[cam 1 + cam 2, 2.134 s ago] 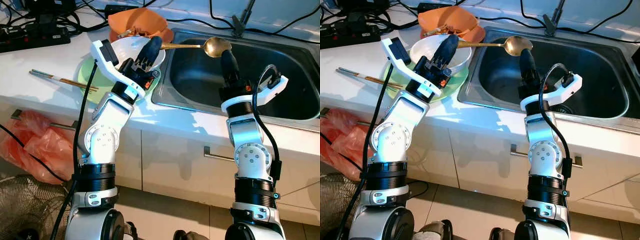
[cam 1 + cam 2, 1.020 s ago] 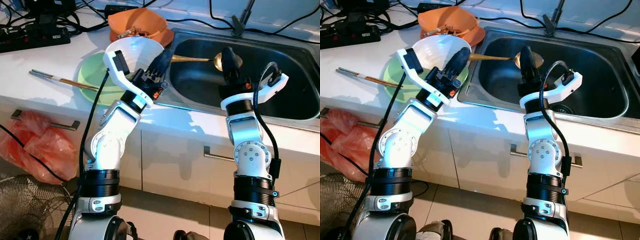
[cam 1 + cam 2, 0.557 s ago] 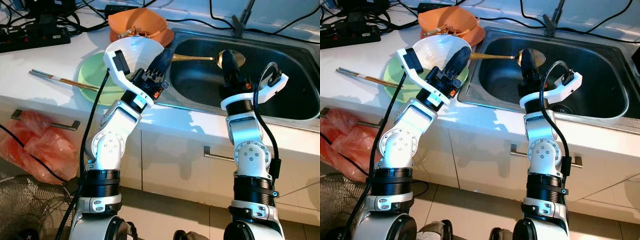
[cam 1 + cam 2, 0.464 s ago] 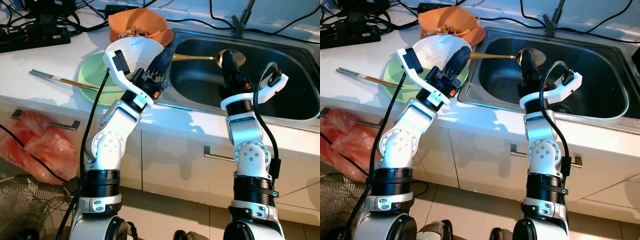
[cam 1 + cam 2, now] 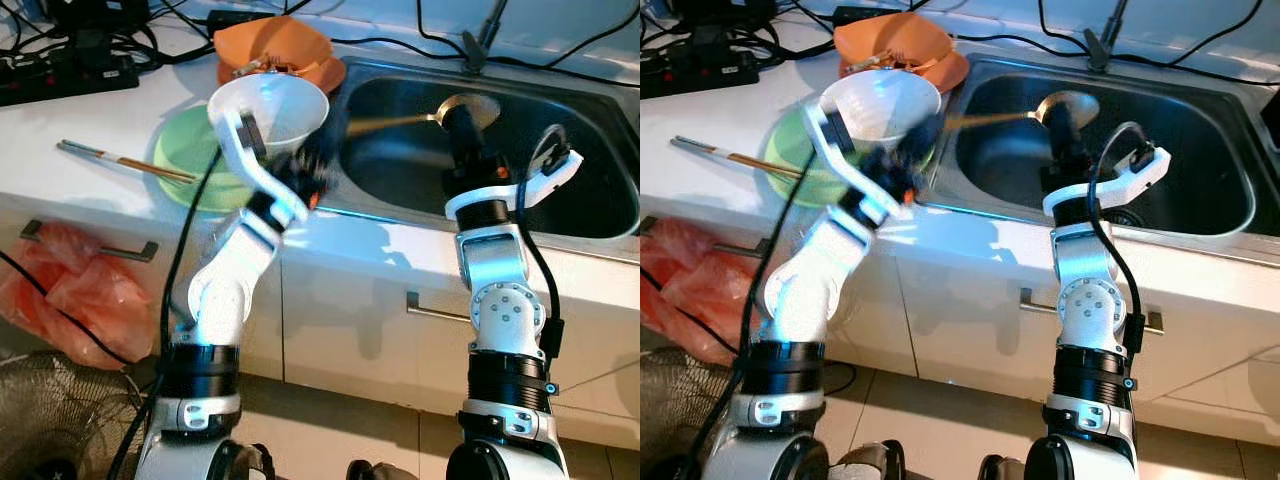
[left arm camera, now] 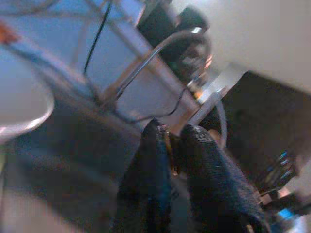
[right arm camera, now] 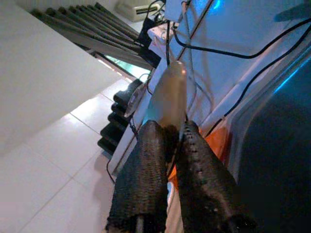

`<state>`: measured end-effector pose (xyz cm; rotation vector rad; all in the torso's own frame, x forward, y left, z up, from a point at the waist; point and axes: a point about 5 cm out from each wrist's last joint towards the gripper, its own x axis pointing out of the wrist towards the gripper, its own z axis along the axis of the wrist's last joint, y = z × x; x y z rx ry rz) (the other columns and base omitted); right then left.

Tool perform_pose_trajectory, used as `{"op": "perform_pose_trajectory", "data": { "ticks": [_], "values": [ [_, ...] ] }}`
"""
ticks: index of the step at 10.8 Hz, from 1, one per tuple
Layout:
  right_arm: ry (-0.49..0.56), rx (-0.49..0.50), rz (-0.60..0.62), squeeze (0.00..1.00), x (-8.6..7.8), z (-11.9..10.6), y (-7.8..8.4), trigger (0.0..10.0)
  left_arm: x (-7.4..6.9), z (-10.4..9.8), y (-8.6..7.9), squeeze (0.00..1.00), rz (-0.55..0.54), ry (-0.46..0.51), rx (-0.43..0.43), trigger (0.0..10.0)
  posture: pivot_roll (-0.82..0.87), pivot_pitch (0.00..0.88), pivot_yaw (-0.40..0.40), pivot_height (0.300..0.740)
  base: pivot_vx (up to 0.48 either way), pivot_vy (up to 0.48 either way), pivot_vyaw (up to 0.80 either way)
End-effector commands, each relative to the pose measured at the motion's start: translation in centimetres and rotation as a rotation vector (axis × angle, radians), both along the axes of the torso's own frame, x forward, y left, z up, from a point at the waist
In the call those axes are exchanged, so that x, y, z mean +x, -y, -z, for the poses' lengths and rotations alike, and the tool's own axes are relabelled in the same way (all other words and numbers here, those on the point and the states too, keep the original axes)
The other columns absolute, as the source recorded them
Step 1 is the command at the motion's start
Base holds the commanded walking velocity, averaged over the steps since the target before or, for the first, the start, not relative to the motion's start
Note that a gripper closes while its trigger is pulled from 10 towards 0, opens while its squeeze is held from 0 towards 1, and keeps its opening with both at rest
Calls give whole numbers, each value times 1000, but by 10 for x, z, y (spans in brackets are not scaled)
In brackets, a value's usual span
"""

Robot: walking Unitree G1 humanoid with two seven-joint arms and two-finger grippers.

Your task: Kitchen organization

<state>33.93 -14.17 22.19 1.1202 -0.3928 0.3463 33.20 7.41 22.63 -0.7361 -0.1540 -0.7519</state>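
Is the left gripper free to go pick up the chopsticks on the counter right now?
Probably not: the left gripper looks shut on the spoon handle. The chopsticks lie unobstructed on the counter beside the green plate.

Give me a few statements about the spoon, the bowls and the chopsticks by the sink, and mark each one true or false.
1. The gold spoon is over the sink. True.
2. The chopsticks lie inside the sink. False: they lie on the counter.
3. The right gripper has its jaws shut on the spoon's bowl end. True.
4. The white bowl sits in the sink. False: it is by the green plate.
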Motion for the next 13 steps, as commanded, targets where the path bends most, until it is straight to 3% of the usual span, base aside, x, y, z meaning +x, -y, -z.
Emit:
{"op": "perform_pose_trajectory", "data": {
  "ticks": [1,5,6,11,12,13],
  "values": [
    [15,18,0,0,0,-5,0,0,-1,5,9,1000,19,-18,56,10000,121,134,-39,740,0,0,0],
    [6,70,15,0,1,-5,6,0,-2,15,11,1000,19,-32,140,10000,118,129,-40,740,0,0,0],
    [6,76,17,0,1,-5,7,0,-4,16,12,0,30,-26,171,10000,118,128,-40,740,0,0,0],
    [13,116,72,0,3,-11,18,0,-7,24,15,0,-23,55,419,10000,124,133,-44,740,0,0,0],
    [20,118,103,0,3,-15,23,0,-7,26,16,0,-41,89,503,10000,123,135,-43,740,0,0,0],
    [20,115,116,0,4,-16,25,0,-7,26,17,0,-42,97,521,10000,122,135,-43,740,0,0,0]
  ]
}}
